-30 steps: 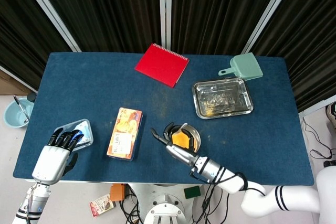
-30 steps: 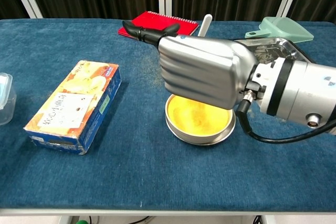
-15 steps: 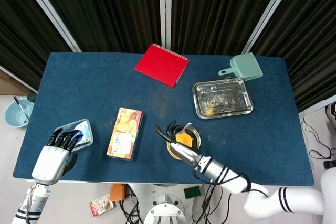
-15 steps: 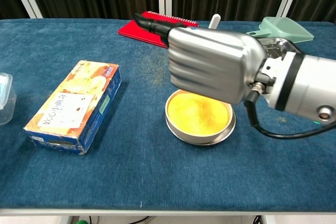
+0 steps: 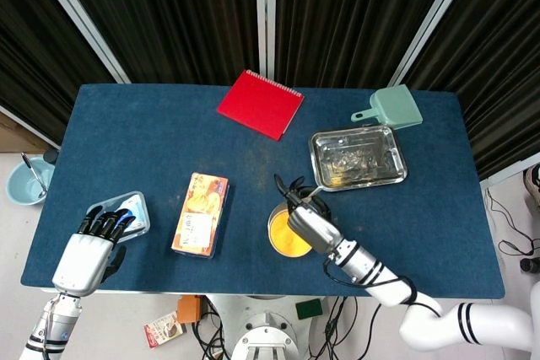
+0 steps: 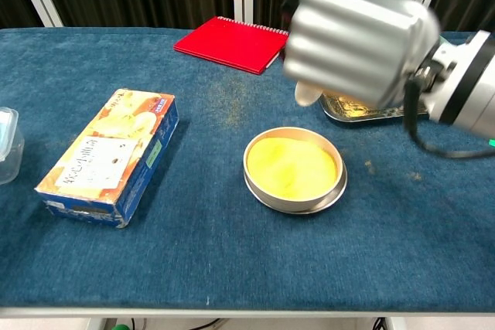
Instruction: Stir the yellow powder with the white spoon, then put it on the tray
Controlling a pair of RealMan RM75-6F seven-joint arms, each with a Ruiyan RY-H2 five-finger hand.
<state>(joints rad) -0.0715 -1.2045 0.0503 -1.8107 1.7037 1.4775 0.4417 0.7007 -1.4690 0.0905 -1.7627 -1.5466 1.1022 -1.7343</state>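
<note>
White plastic spoon (image 6: 307,95) is hanging from the right hand (image 6: 357,40), fingers wrapped around its handle, just beyond the round tin of yellow powder (image 6: 295,169). Stirring looks done; next it's carrying right to the steel tray (image 5: 358,158).

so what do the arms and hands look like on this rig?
Both hands have black fingers; the right hand has a ribbed silver metal back, the left hand a white one. Silver wrists. The right arm is glossy white with black bands, with a black cable looping along its forearm.
</note>
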